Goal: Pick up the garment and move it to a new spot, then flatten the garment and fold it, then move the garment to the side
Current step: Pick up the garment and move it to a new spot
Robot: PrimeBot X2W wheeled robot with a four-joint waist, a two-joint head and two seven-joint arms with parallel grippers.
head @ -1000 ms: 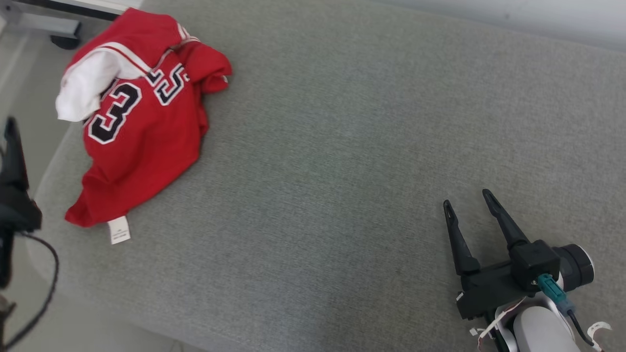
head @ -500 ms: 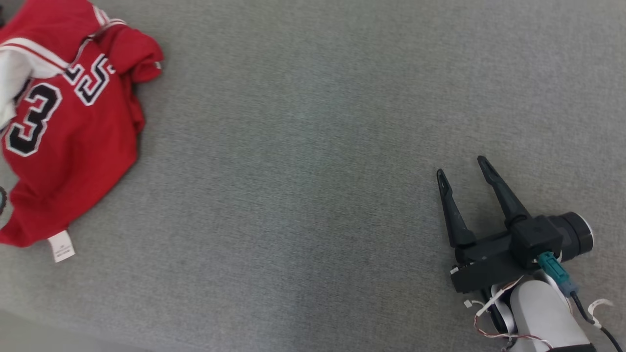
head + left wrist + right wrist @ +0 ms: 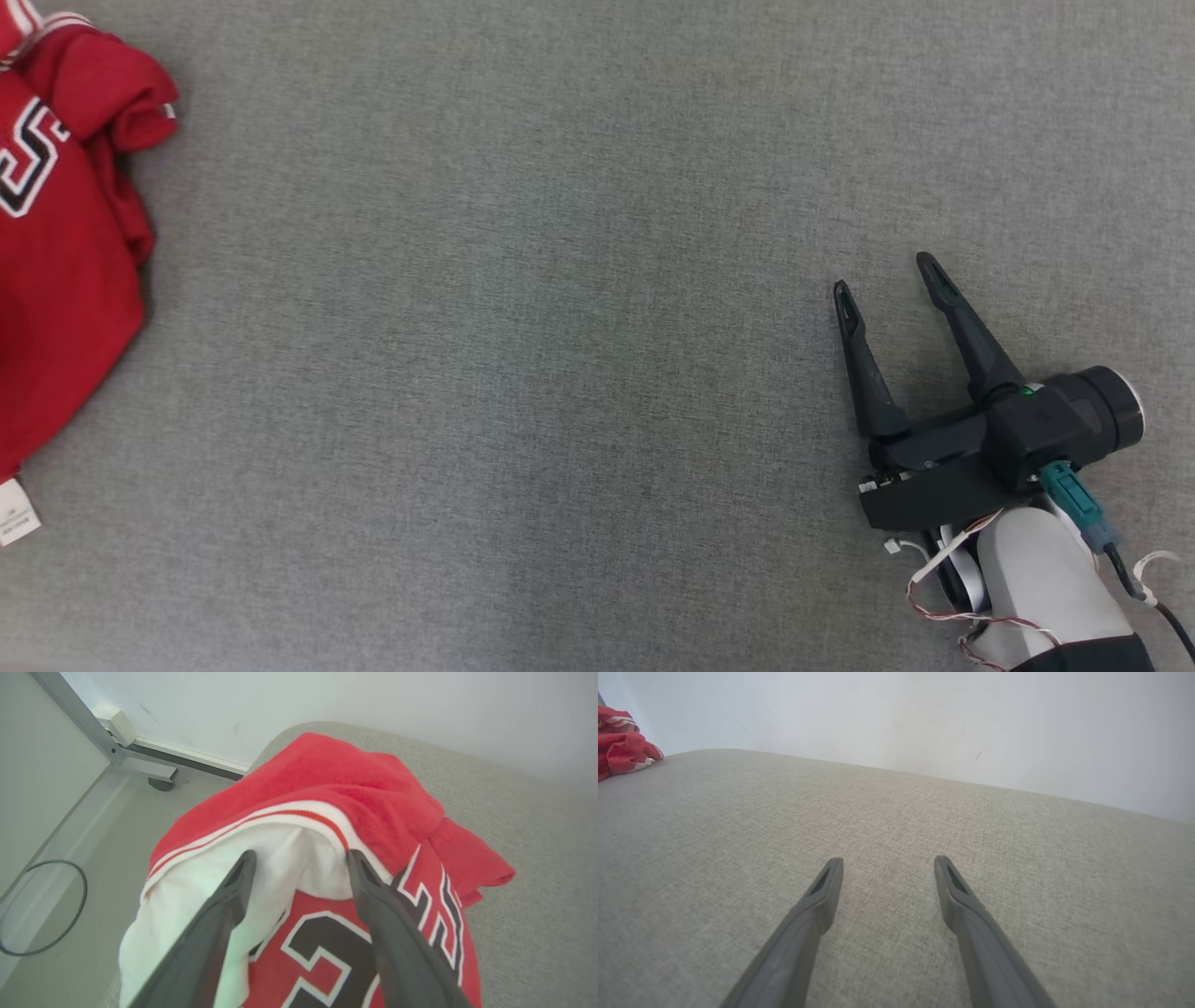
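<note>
The garment (image 3: 65, 280) is a crumpled red jersey with black-and-white numerals and a white lining, lying at the far left of the grey surface (image 3: 560, 373). In the left wrist view the garment (image 3: 355, 788) bunches at the surface's corner, and my left gripper (image 3: 301, 858) hovers open over its white lining, fingers apart with nothing between them. My right gripper (image 3: 887, 275) stands open over bare grey fabric at the lower right, far from the garment. In the right wrist view the right gripper (image 3: 887, 863) is open and the garment (image 3: 621, 751) is a small red heap at the far left.
A pale wall (image 3: 924, 718) runs behind the grey surface. Beside the garment's corner the floor (image 3: 70, 858) shows a metal frame with a caster (image 3: 159, 781) and a thin dark cable loop (image 3: 70, 905). A white label (image 3: 14, 511) sticks out of the garment's lower edge.
The head camera has swung right, so the garment slid toward the picture's left edge and the dark left-arm part left the picture. The right gripper sits a little higher in the picture, still open.
</note>
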